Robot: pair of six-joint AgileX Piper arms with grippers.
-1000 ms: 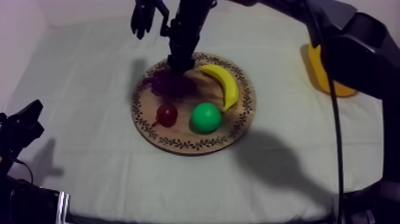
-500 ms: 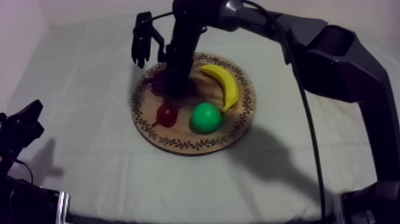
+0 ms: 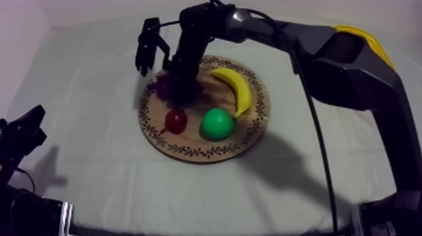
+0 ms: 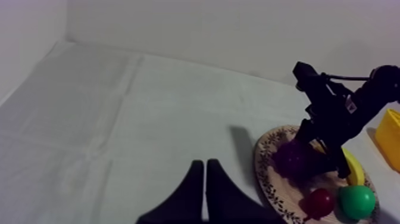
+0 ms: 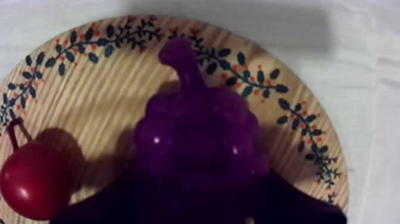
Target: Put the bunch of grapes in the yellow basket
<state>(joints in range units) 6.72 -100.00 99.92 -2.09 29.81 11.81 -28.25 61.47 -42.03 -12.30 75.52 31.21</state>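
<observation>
The purple bunch of grapes (image 3: 163, 85) lies on the far left part of the round wooden board (image 3: 251, 135). My right gripper (image 3: 178, 88) reaches down onto it from the right. In the right wrist view the grapes (image 5: 199, 134) sit between the dark fingers (image 5: 297, 193), which press against both sides of the bunch while it rests on the board (image 5: 89, 89). My left gripper (image 4: 204, 190) hovers low at the table's left, fingers together as a narrow wedge. The yellow basket (image 3: 364, 36) stands at the far right, mostly hidden by the right arm.
A banana (image 3: 236, 89), a green round fruit (image 3: 217, 123) and a small red fruit (image 3: 175, 120) share the board. In the left wrist view the basket (image 4: 390, 137) shows beyond the board (image 4: 268, 182). Bare cloth lies all around the board.
The right arm has swung and lowered over the board, its elbow dropping into view and covering the basket. Its gripper came down to the grapes, which shifted slightly left. The left arm has not moved.
</observation>
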